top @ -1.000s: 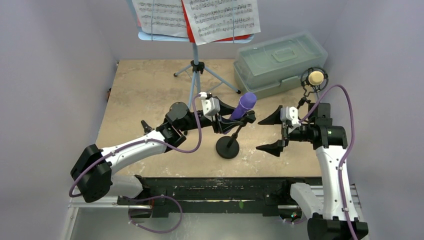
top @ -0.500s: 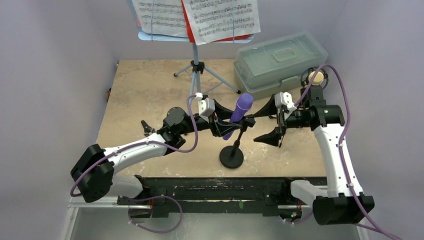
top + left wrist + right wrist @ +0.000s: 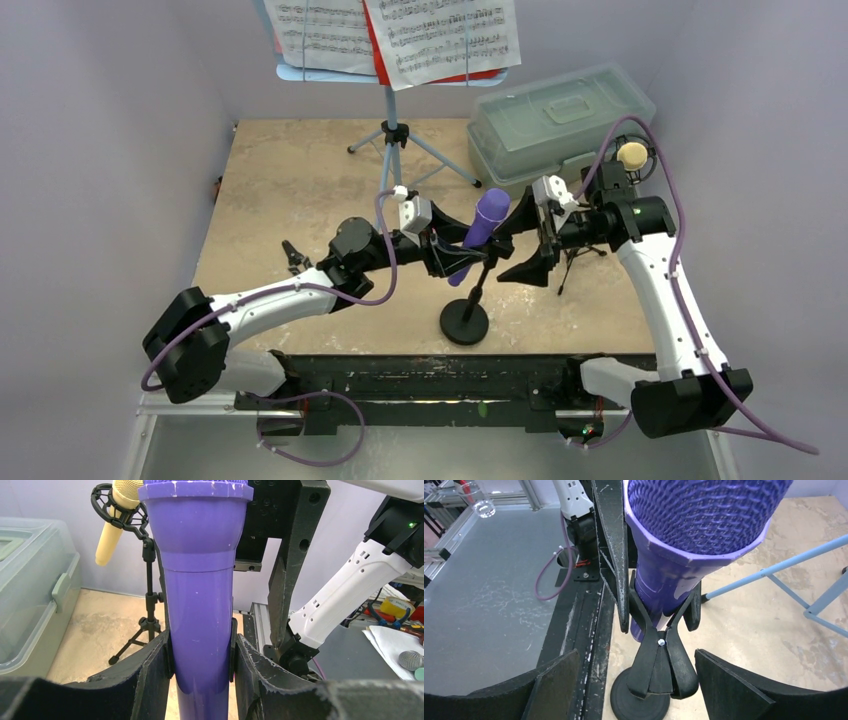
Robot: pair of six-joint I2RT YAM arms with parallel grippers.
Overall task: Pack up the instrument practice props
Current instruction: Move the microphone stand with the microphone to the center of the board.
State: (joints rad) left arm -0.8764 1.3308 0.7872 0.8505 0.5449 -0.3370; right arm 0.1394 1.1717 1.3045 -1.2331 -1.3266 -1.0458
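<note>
Left jaws are closing partway on the purple plastic toy microphone [image 3: 199,605], one pad pressing each side of its smooth barrel below the flared collar. The microphone is sitting tilted, its lower barrel lying in the forked clip of the black round-base mic holder [image 3: 659,665], whose disc foot is resting on the desk.

Right jaws are standing wide apart with nothing in them, facing the microphone's mesh head from the right and not touching it. Whether the head is lying fully between the fingers, cannot tell.

Just behind the right wrist the tan toy microphone [image 3: 631,155] is hanging in the ring of the black tripod mic holder [image 3: 147,620]. The translucent grey-green lidded plastic box [image 3: 560,120] is sitting shut at the far right. The pale-blue tripod music rack [image 3: 390,130] is standing at the back, carrying white sheet-music pages [image 3: 440,40] over a red one.

The desk [image 3: 290,180] is showing a mottled tan top; pale grey-lavender walls are enclosing it on three sides.
</note>
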